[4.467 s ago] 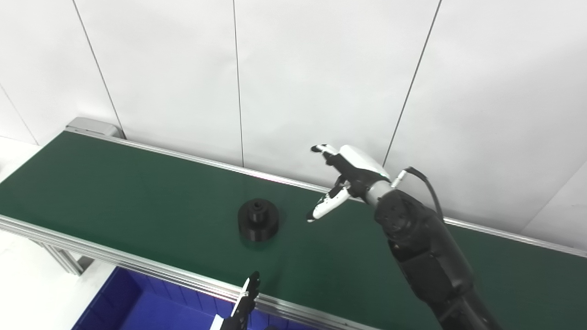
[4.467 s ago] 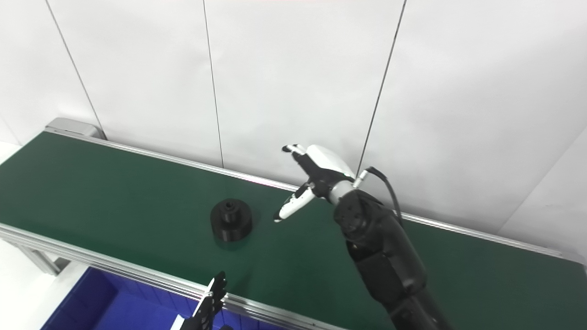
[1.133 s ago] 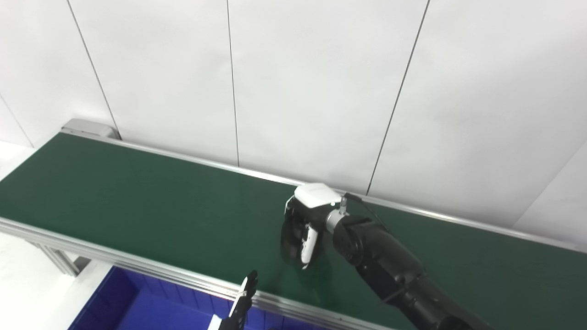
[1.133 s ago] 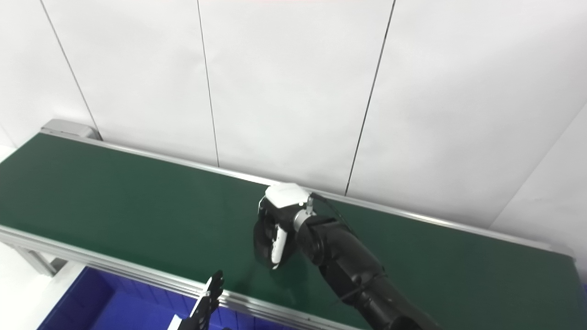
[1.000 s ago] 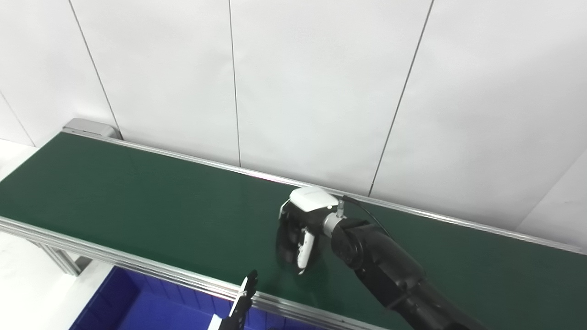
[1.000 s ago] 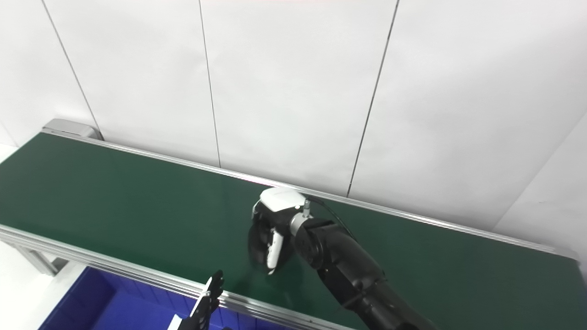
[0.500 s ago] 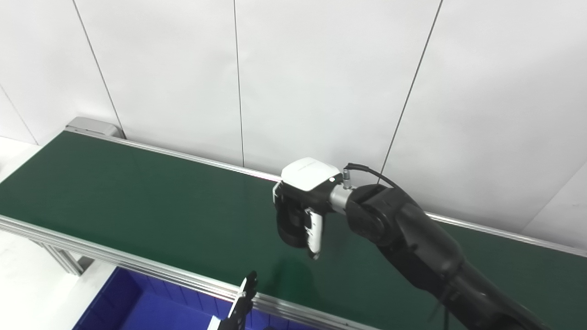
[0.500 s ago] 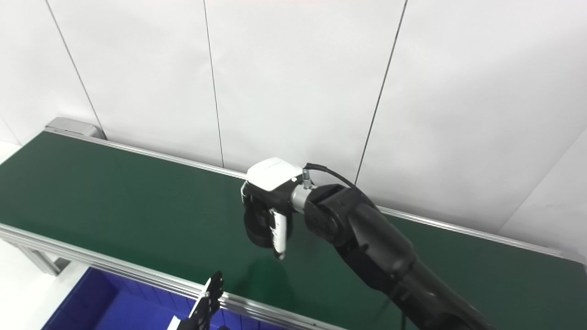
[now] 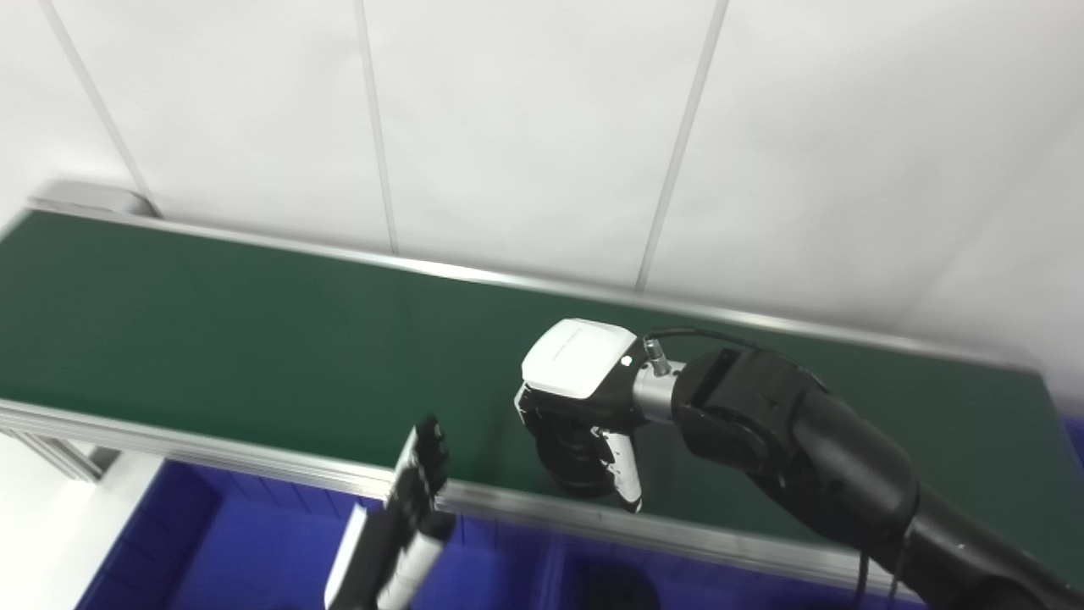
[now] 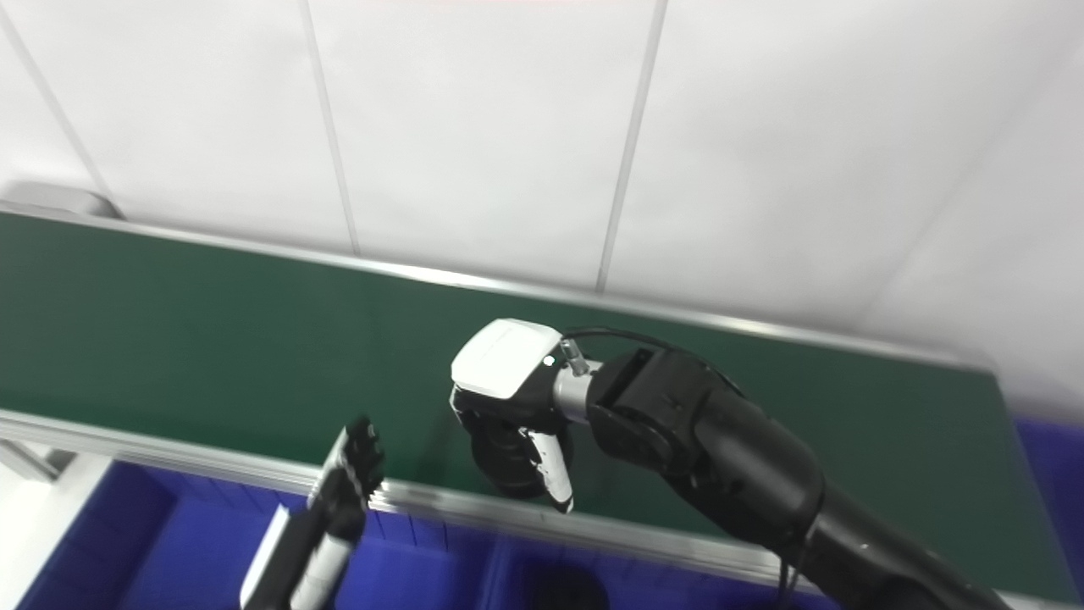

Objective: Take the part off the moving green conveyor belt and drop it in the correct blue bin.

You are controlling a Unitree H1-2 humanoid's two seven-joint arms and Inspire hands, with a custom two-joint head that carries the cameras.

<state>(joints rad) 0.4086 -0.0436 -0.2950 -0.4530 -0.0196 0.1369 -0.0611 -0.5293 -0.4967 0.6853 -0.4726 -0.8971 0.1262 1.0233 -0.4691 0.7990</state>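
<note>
The right hand (image 9: 584, 415) is gripping the black round part (image 9: 580, 462), its fingers (image 9: 625, 470) curling down around the part's sides and its white back facing up. The part is hanging clear of the green belt (image 9: 212, 339), over the belt's near edge, just above the silver rail (image 9: 212, 453) that is running along that edge. The black right arm is reaching in from the lower right corner, crossing above the belt.

The left hand (image 10: 339, 500) is rising at the lower left, in front of the rail, with its dark fingers pointing up and slightly spread, holding nothing. It is standing to the left of the part and apart from it.

Below the rail, a blue bin (image 9: 212, 542) is sitting on the near left side. Another blue bin (image 10: 1050, 457) is showing at the far right end of the belt. A dark round shape is showing in the blue area under the right hand, too blurred to identify. White wall panels (image 9: 525, 127) are standing behind the belt.
</note>
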